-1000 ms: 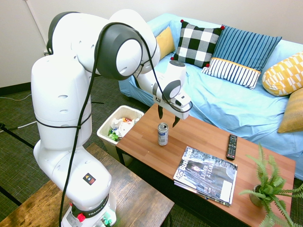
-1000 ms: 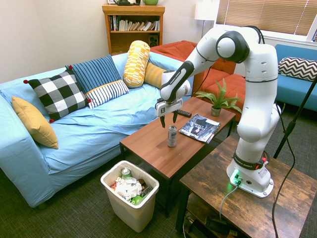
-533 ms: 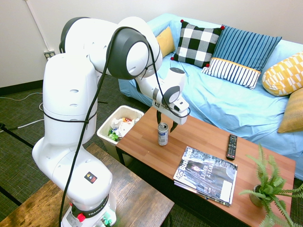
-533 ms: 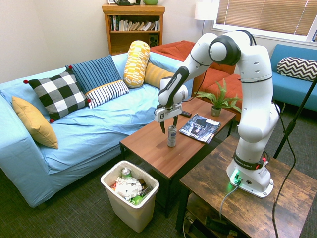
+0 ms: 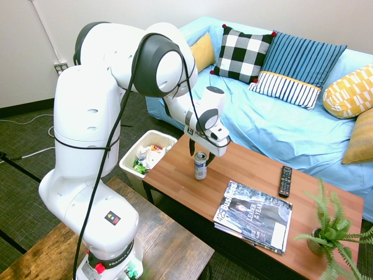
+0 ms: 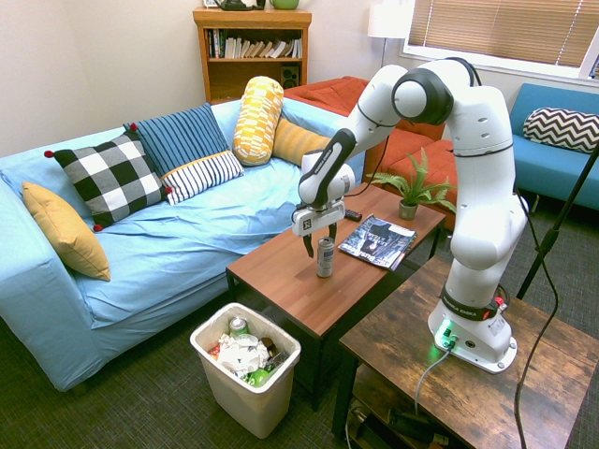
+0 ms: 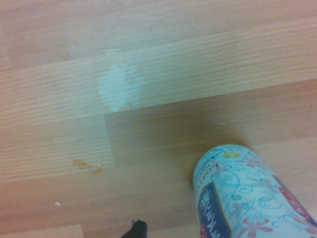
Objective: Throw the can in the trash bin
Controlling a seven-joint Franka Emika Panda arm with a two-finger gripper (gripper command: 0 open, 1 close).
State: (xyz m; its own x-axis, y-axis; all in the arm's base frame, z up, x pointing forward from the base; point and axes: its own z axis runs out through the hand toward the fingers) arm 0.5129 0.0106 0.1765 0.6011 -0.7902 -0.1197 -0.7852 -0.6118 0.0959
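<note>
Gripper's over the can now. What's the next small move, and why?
Probably ease a little lower, then close. The gripper is open and points down with its fingers either side of the can's top; the can stands upright on the table, not yet gripped. A lower hold looks safer.

In the wrist view the can (image 7: 247, 198) is cut off by the bottom and right edges, its label print too blurred to read; in the first exterior view the potted plant (image 5: 332, 233) at the coffee table's (image 5: 192, 192) far corner runs past the frame edge
</note>
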